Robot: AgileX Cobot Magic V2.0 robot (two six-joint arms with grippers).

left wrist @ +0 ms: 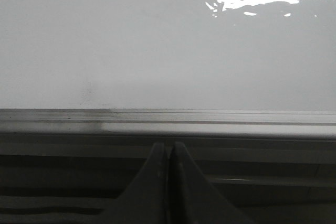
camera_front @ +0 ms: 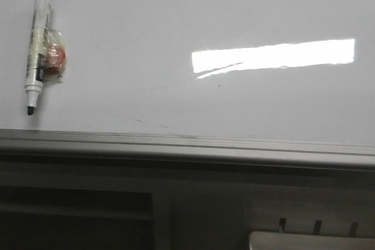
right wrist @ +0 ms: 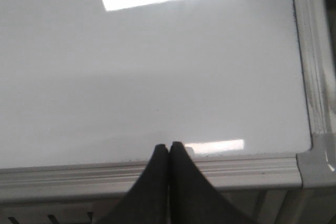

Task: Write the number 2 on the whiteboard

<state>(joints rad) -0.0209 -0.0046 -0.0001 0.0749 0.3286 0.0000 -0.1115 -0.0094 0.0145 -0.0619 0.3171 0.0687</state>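
One whiteboard (camera_front: pixel 176 39) lies flat, glossy and blank, its grey rim along the near edge. One uncapped marker pen (camera_front: pixel 36 48) rests at its far left, a small clear wrapper (camera_front: pixel 55 55) touching it. Two grippers, left gripper (left wrist: pixel 169 153) and right gripper (right wrist: pixel 169 150), hover at the near rim, fingers pressed together, holding nothing.

Setting: you are looking at what reads as a lab or office robot workstation, though little beyond the work surface shows. Evidence: a glossy whiteboard (camera_front: pixel 146 39) with grey metal rim lying flat, a dry-erase marker (camera_front: pixel 36 48) on it, and rectangular glare (camera_front: pixel 275 55) suggesting ceiling strip lighting. Below the rim you see dark slatted framing (camera_front: pixel 76 209), purpose unclear.
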